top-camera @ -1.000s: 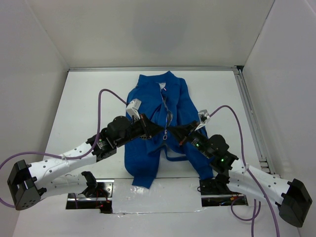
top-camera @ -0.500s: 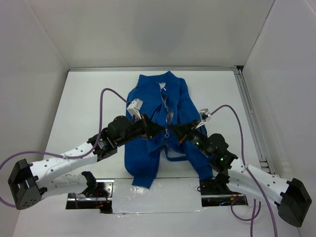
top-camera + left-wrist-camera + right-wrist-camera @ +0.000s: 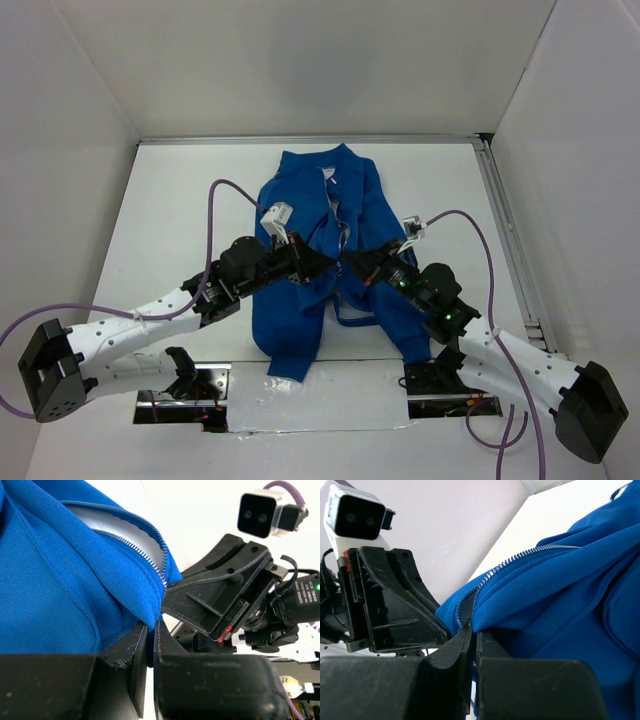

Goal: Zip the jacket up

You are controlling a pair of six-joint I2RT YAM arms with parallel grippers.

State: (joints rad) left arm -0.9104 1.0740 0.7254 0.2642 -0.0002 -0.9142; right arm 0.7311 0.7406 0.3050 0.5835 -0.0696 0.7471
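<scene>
—Jacket (image 3: 318, 215), where is it?
—Spread on the white worktop (image 3: 180, 200), collar at the far side, front partly open
—And the claws?
—Both pinching it mid-front: left claw (image 3: 150, 636) on one zipper edge, right claw (image 3: 473, 630) on the other

Right pincer (image 3: 472, 630) clamped on the jacket (image 3: 560, 595) front edge, zipper teeth (image 3: 520, 557) just above it

White table (image 3: 170, 200), plain white enclosure walls (image 3: 300, 60)
</scene>
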